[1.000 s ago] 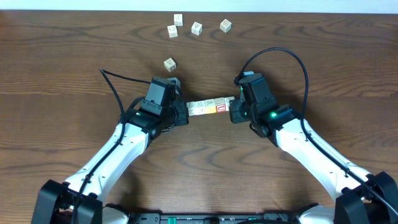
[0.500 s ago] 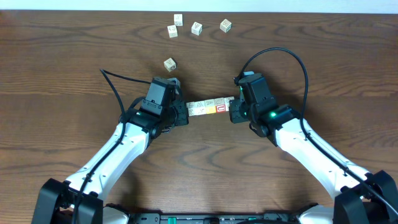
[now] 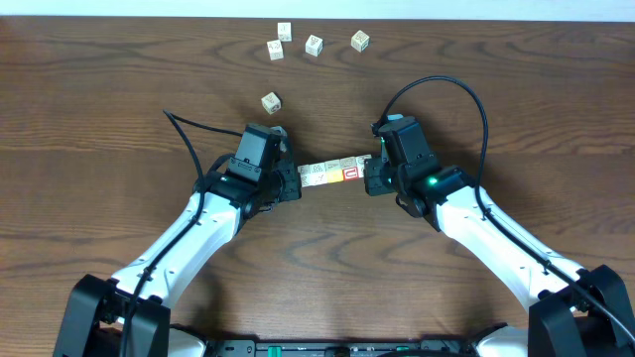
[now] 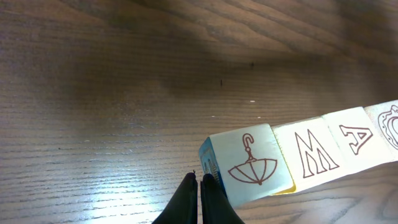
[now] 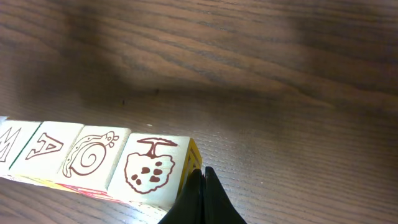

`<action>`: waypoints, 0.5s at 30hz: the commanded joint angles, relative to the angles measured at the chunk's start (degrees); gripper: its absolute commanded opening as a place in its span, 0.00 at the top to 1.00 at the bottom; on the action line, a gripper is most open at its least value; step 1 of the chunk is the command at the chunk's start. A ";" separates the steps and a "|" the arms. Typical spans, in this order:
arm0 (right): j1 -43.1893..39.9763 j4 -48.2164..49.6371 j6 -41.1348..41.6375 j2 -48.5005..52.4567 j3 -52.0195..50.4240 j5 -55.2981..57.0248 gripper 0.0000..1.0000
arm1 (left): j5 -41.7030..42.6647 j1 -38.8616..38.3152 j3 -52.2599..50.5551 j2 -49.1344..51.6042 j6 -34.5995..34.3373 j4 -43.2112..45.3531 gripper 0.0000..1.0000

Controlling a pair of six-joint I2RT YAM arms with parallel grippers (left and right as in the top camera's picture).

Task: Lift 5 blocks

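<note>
overhead: straight down, far | 2 wrists: close, angled down | shared by 3: blocks (image 3: 332,171)

Row of blocks (image 5: 93,158) — faces W, A, snail, tree — against dark wood bench (image 5: 280,74). Fingers of right end effector (image 5: 200,194) pressed together, touching tree block's yellow side.

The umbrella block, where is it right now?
Left wrist view, lower middle: the umbrella block sits between the left gripper and the W block.
</note>
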 commanded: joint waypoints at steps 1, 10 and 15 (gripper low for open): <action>6.03 1.86 1.40 0.57 0.59 -19.65 0.99 | 14.03 -4.37 4.68 -0.09 0.09 2.47 0.93; 6.03 1.86 1.38 0.61 0.59 -19.63 0.99 | 14.03 -4.37 3.82 -0.07 0.07 2.47 0.93; 6.03 1.92 1.38 2.25 0.59 -19.74 0.99 | 14.03 -4.37 3.80 -0.04 0.07 2.45 0.93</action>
